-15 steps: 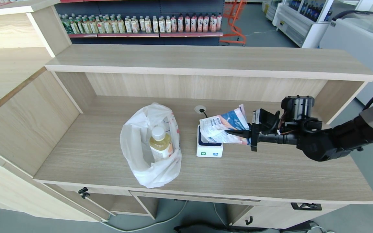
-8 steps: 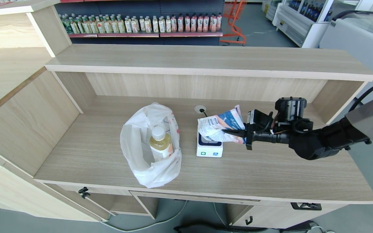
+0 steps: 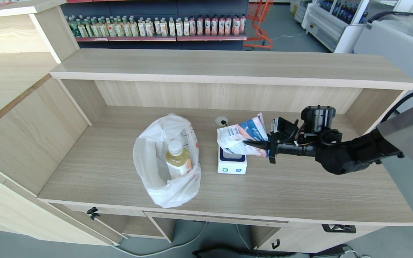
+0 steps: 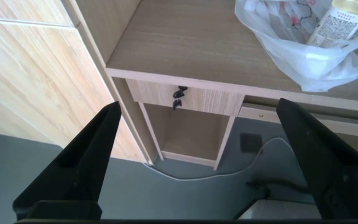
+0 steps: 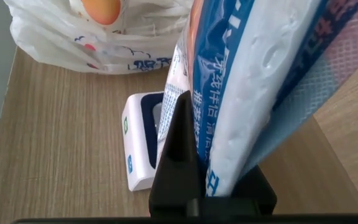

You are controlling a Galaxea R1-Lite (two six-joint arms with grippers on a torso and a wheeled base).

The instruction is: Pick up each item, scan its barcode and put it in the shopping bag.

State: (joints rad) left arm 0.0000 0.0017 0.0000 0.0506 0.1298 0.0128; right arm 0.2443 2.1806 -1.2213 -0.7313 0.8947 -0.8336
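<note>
In the head view, the right claw (image 3: pixel 260 146) is at the centre right of the frame, above the table (image 3: pixel 299 190). It is closed on a blue and white packet (image 3: pixel 240 135), and grips it at the packet's right edge. The packet is in the air, tilted, and its left part hangs over the small white scanner (image 3: pixel 232 165). I cannot tell if the packet touches the scanner. In the right wrist view, one black finger (image 5: pixel 179 149) presses flat against the printed side of the packet (image 5: pixel 247 93), and the scanner (image 5: pixel 143 146) stands on the table below it.

The scanner stands just right of the centre of the frame. Behind it there is a round cable hole (image 3: pixel 222 120) in the table, and a black cable goes into this hole.

The white plastic shopping bag (image 3: pixel 152 172) stands left of the scanner, near but apart from it, and its mouth is open. Inside it a bottle (image 3: pixel 177 159) with a white cap and yellow drink stands upright.

In the left wrist view, the left claw (image 4: pixel 199 112) is open, with its two dark fingers far apart. It hangs high in front of the table's edge and holds nothing. A bunch of keys (image 4: pixel 178 99) hangs from the drawer under the table.

At the top of the head view, a store shelf (image 3: pixel 156 37) carries a row of drink bottles.
</note>
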